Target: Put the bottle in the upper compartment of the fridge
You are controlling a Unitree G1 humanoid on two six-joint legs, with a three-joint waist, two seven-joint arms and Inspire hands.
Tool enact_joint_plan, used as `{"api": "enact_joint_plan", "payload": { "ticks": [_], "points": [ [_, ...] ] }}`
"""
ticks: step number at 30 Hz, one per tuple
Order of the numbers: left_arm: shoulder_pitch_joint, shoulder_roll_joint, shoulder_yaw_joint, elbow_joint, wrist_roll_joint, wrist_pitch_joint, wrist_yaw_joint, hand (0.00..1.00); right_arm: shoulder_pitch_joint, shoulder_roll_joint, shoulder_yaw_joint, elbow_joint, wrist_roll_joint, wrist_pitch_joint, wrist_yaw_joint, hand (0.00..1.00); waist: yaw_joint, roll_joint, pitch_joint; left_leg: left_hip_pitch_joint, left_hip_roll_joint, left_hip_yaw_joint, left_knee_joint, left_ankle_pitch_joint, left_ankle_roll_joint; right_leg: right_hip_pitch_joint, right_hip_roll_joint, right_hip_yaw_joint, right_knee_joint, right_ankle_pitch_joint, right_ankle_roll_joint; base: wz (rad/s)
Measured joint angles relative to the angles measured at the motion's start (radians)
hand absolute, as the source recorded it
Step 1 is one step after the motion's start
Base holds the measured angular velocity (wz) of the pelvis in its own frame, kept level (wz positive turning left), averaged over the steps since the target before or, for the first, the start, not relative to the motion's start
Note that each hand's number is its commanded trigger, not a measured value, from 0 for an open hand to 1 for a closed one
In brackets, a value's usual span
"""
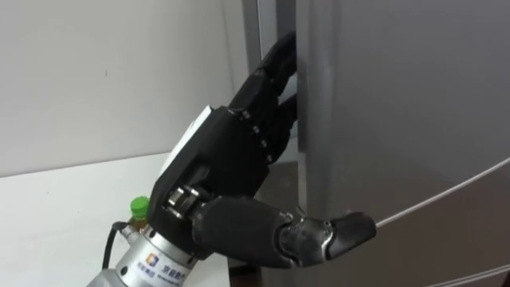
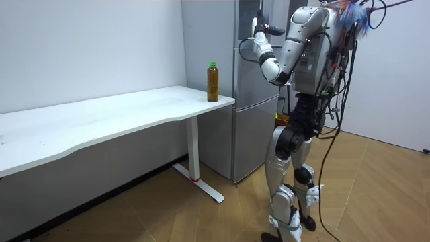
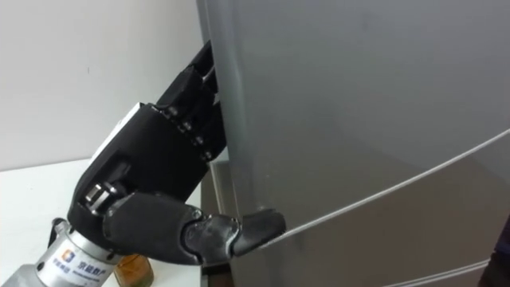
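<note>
Bottle (image 2: 212, 82) stands upright on the white desk (image 2: 121, 114), at the desk's far corner next to the fridge (image 2: 252, 107), with neither hand touching it. It is a clear plastic bottle with a green cap, filled with amber-brown liquid almost up to the neck. In the eye views its cap and shoulder peek out just behind the left wrist, low on the left side.

Left hand (image 1: 231, 151) is up at the upper fridge door (image 1: 398, 119). Its fingers (image 1: 267, 88) reach behind the door's left edge and the thumb (image 1: 335, 235) sticks out in front of the door's front face; the hand is open and does not clamp the door edge. The fingertips are hidden behind the edge. Cannot tell whether the door is ajar; the fridge interior is hidden.

The fridge is a tall grey two-door unit against the white wall (image 2: 87, 47), just beside the desk end. In the room view the seam between the upper and lower doors runs at about the robot's waist height.

The robot stands upright on the wood floor (image 2: 376, 195), close in front of the fridge and facing it, with its left arm raised to the door. The desk and bottle are off to its left.
</note>
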Motion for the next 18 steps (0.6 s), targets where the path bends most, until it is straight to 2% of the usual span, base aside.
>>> {"api": "enact_joint_plan", "payload": {
  "ticks": [13,16,18],
  "points": [
    [0.0,0.0,-0.035,0.011,0.0,-0.004,-0.003,0.0,0.001,-0.009,0.0,-0.002,0.0,-0.008,0.012,0.0,-0.009,0.005,-0.0017,0.006,0.0,0.019,-0.003,0.0,0.0,-0.008,-0.001,0.015,0.001,0.001,0.001,-0.03],
    [-0.002,-0.001,-0.062,0.025,0.0,0.007,-0.003,0.0,0.0,-0.018,0.002,-0.003,0.0,-0.007,0.012,0.0,-0.028,0.009,-0.0043,0.005,0.0,0.023,-0.003,0.0,0.001,-0.012,-0.001,0.021,0.002,0.001,0.001,-0.06],
    [-0.003,-0.001,-0.076,0.027,0.0,0.007,-0.003,0.0,-0.004,-0.023,0.006,-0.006,0.001,-0.008,0.012,0.0,-0.035,0.013,-0.0052,0.006,0.004,0.041,-0.005,0.0,0.001,-0.019,0.001,0.036,0.004,0.001,0.001,-0.18]
  ]
}}
